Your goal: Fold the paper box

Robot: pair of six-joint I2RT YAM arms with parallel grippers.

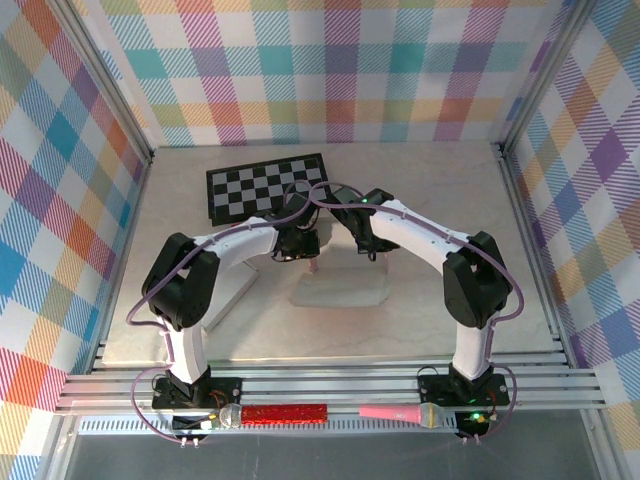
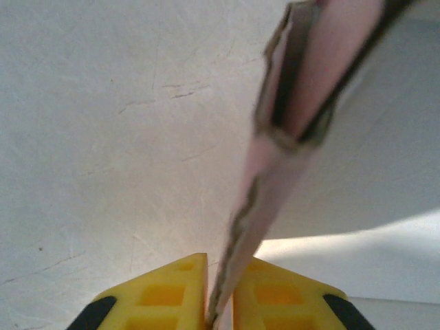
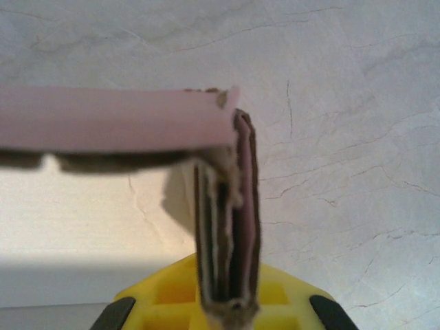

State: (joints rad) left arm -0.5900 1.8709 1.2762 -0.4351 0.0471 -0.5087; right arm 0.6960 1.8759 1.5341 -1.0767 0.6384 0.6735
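Mid-worktop (image 1: 450,220), the paper box (image 1: 338,292) was pinched by the left hand (image 2: 220,306), its doubled wall clamped by the right hand (image 3: 223,309); wall-folding was judged underway, with tucking needed next.

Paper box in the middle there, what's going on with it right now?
Both arms are working on the pink paper box at the middle of the table. The left gripper pinches a thin panel edge, and the right gripper is clamped on a stack of folded layers where a flap turns off to the side. The box looks only partly folded. A checkered board lies behind it.
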